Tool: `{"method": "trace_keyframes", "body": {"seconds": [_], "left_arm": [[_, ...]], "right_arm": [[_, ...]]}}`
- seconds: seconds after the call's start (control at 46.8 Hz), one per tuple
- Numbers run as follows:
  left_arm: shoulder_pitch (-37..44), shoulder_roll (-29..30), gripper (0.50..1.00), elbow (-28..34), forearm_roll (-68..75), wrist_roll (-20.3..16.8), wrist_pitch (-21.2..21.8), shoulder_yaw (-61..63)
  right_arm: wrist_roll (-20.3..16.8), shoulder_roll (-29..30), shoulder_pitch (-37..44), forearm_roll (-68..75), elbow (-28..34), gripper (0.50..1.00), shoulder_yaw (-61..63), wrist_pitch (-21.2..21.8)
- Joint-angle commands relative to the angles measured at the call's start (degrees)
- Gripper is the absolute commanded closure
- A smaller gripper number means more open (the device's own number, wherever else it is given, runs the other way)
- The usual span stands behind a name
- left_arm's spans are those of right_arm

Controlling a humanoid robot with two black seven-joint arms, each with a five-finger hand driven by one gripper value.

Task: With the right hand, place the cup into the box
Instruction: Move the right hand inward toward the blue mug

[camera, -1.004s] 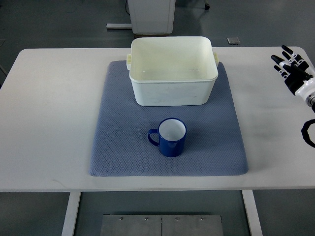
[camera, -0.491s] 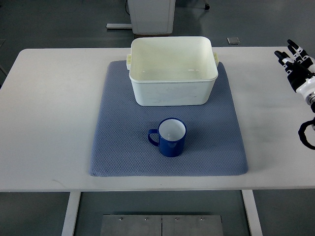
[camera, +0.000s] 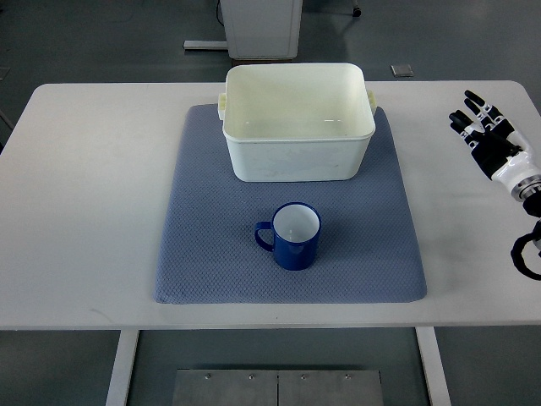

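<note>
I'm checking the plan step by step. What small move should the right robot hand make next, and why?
Probably a sweep toward the picture's left and nearer the robot, to the blue cup. The right robot hand hovers open and empty near the white table's right edge, well clear of the cup, which stands upright on the grey mat in front of the empty white box.

Bright, even, sharp; faint shadows
</note>
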Motion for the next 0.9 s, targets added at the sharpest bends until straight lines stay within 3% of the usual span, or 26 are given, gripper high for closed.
{"method": "trace_keyframes", "body": {"seconds": [0.0, 0.534, 0.876], "left_arm": [[0.01, 0.0, 0.5, 0.01, -0.01, 0.04, -0.05, 0.0], [0.01, 0.0, 0.5, 0.01, 0.08, -0.05, 0.03, 0.0], [0.01, 0.0, 0.5, 0.01, -0.01, -0.05, 0.03, 0.0]], "right_arm": [[0.3, -2.38, -1.86, -0.16, 5.98, 0.5, -0.01, -0.42], [1.09, -19.43, -12.76, -5.79, 33.32, 0.5, -0.01, -0.6], [3.46, -25.24, -17.6, -14.31, 41.33, 0.5, -0.01, -3.58]]}}
